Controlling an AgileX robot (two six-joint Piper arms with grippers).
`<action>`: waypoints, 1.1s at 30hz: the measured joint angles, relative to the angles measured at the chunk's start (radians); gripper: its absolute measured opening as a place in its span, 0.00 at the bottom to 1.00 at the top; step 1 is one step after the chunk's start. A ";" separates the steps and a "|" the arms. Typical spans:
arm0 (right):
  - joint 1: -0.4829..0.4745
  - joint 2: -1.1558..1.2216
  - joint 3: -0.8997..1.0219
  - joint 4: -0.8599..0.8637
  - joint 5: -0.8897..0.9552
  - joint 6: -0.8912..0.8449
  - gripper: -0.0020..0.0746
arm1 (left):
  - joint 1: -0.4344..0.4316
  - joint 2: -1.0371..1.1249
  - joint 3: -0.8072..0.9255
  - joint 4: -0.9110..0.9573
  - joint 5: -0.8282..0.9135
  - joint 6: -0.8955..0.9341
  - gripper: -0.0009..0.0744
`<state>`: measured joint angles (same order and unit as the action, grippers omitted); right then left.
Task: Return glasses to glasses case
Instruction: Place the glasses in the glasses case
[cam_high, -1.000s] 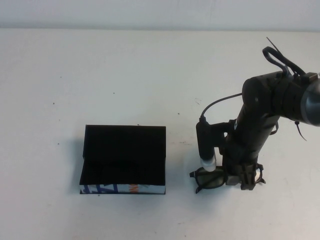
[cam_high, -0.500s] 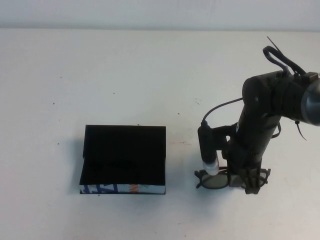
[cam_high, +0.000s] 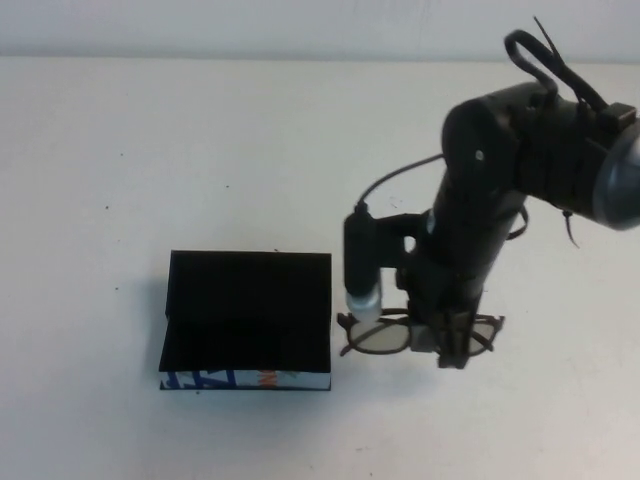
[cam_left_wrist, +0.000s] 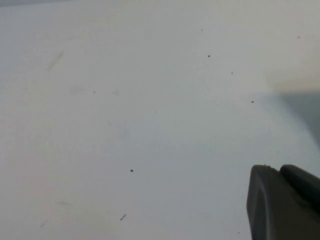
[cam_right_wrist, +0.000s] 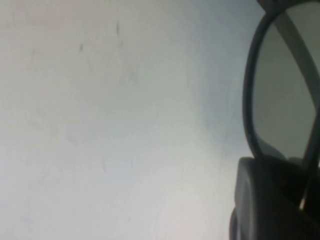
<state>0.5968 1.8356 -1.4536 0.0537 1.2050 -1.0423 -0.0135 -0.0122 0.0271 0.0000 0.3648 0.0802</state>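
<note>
The right tool (cam_high: 452, 345) pinches the light, rigid glasses (cam_high: 385, 336) near the bridge beside the open glasses case (cam_high: 248, 318); left tool (cam_left_wrist: 282, 200) grip unreadable.

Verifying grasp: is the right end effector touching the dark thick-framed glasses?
Touching. High view: right end effector is clamped on the dark thick-framed glasses; the frame passes between its fingers.

Bright, even light; blurry wrist views.
</note>
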 joint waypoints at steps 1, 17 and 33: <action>0.027 0.007 -0.035 0.000 0.004 0.023 0.12 | 0.000 0.000 0.000 0.000 0.000 0.000 0.01; 0.244 0.333 -0.532 0.030 0.014 0.078 0.12 | 0.000 0.000 0.000 0.000 0.000 0.000 0.01; 0.252 0.402 -0.552 0.040 0.018 0.101 0.12 | 0.000 0.000 0.000 0.000 0.001 0.000 0.01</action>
<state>0.8487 2.2379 -2.0051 0.0942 1.2231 -0.9412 -0.0135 -0.0122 0.0271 0.0000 0.3654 0.0802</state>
